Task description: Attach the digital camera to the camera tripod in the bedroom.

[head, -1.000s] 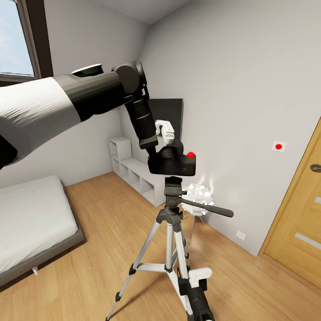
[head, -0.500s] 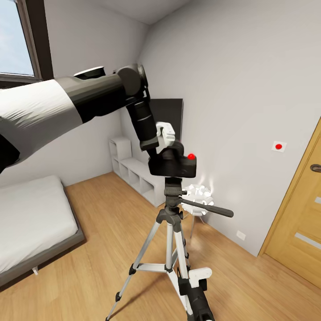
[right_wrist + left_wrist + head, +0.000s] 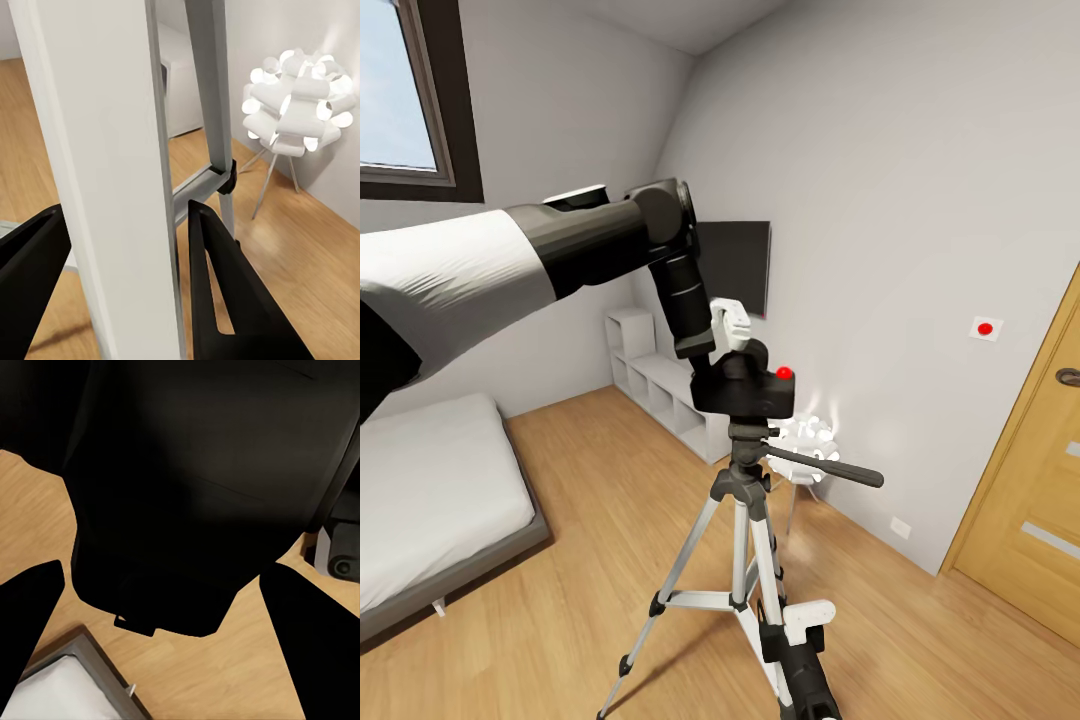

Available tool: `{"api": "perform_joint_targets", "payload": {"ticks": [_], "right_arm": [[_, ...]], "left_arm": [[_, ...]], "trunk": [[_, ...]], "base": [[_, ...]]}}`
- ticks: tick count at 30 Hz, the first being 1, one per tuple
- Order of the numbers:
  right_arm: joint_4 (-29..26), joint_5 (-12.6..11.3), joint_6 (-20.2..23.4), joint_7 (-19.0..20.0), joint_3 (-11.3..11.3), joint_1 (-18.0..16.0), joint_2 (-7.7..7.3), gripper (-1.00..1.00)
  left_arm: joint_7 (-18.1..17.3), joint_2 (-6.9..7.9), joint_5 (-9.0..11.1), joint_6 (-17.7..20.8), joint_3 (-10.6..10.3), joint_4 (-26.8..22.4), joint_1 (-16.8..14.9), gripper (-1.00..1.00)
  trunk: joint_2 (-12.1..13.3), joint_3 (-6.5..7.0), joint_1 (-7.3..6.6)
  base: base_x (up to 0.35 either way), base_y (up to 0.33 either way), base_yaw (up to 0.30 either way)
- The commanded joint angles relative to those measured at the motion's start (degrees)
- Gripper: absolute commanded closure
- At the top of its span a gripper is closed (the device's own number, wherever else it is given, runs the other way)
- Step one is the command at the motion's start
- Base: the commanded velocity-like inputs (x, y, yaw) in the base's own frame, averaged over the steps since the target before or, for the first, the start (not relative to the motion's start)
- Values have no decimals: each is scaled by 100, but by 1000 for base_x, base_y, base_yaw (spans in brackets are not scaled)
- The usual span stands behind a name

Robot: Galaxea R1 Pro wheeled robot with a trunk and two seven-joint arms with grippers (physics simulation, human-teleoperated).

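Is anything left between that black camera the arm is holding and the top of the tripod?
Nothing. In the head view the digital camera sits right on the camera tripod, no gap or object between them.

The left arm extends forward from the shoulder, white-sleeved upper section leading to a dark grey elbow joint, then bends downward through a black ribbed forearm. The left gripper (image 3: pixel 732 352), white-bodied with black fingers, is clamped on the small black digital camera with a round red button (image 3: pixel 745 388), directly above the black pan head of the silver-legged camera tripod (image 3: pixel 745 470).

The right gripper (image 3: pixel 124 281) sits low beside the tripod's legs, its black fingers (image 3: pixel 225 300) spread apart with one silver leg between them.
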Motion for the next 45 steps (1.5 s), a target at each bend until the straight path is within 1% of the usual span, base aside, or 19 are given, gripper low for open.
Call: {"api": "perform_joint_targets", "payload": {"ticks": [1, 12, 14, 17, 31, 42, 45], "right_arm": [[475, 171, -112, 55, 16, 2, 5, 100], [475, 171, -112, 55, 10, 2, 5, 100], [474, 171, -112, 55, 11, 2, 5, 100], [475, 171, -112, 55, 13, 2, 5, 100], [473, 171, -112, 55, 10, 2, 5, 100], [474, 171, -112, 55, 10, 2, 5, 100], [474, 171, -112, 55, 13, 2, 5, 100]], "left_arm": [[-19, -2, 17, 60, -24, 7, -10, 100], [-19, 0, 26, 69, -28, 2, -8, 100], [62, 0, 31, 75, -28, -3, -8, 100], [93, 0, 33, 78, -28, -4, -4, 100], [113, 0, 34, 78, -28, 4, 133, 100], [118, -8, 34, 78, -28, 10, 176, 100], [254, -9, 34, 82, -28, 14, 176, 100]], "trunk": [[-6, -10, 5], [-6, -10, 5], [-6, -10, 5], [-6, -10, 5], [-6, -10, 5], [-6, -10, 5], [-6, -10, 5]], "base": [[0, 0, 0], [0, 0, 0], [0, 0, 0], [0, 0, 0], [0, 0, 0], [0, 0, 0], [0, 0, 0]]}}
